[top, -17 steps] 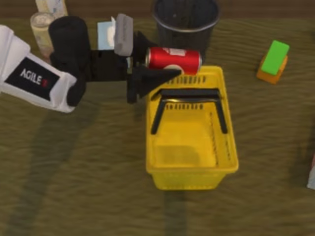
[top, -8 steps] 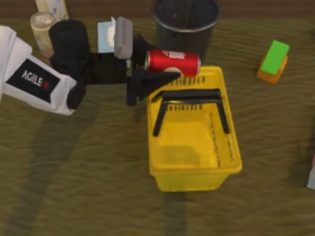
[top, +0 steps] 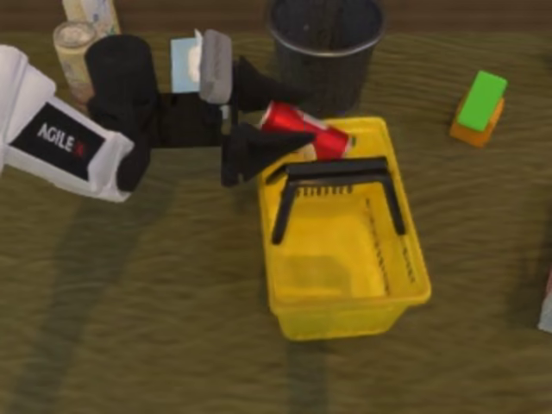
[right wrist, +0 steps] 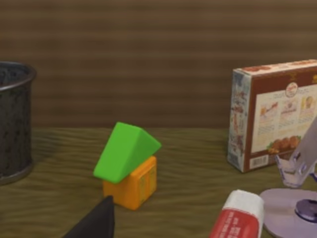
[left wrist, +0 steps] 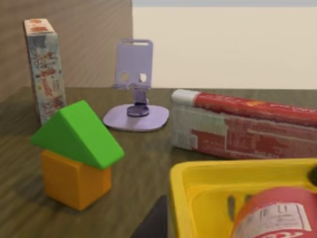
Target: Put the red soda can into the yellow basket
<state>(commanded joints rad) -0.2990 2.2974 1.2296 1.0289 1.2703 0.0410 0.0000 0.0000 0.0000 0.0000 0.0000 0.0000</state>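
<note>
Left gripper (top: 285, 116) has spread its fingers; the red soda can (top: 307, 131) now tilts into the yellow basket (top: 348, 297).

Two cans are on show: one red soda can (top: 304, 129) and one beige can (top: 72, 53) at the far left. There is one yellow basket (top: 345, 302), one black mesh bin (top: 326, 45), and one toy house of a green wedge on an orange block (top: 478, 109) at the far right. One printed box appears in both wrist views. One purple phone stand (left wrist: 135, 94) and one toothpaste carton (left wrist: 237, 130) complete the count.
</note>
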